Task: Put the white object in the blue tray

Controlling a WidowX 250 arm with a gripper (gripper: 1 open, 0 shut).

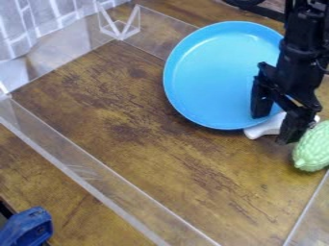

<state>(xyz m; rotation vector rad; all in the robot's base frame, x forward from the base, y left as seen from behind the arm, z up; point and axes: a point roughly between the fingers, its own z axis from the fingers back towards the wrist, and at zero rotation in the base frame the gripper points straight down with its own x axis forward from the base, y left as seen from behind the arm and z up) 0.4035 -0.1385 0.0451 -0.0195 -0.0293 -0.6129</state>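
Observation:
The blue tray lies on the wooden table at the upper right. The white object rests on the wood just off the tray's lower right rim, partly hidden by my gripper. My black gripper points straight down over it, open, one finger on either side of the piece. Whether the fingers touch it I cannot tell.
A bumpy light-green toy lies right of the gripper near the table's right edge. Clear plastic walls border the table on the left and front. A blue item sits at the bottom left, outside the wall.

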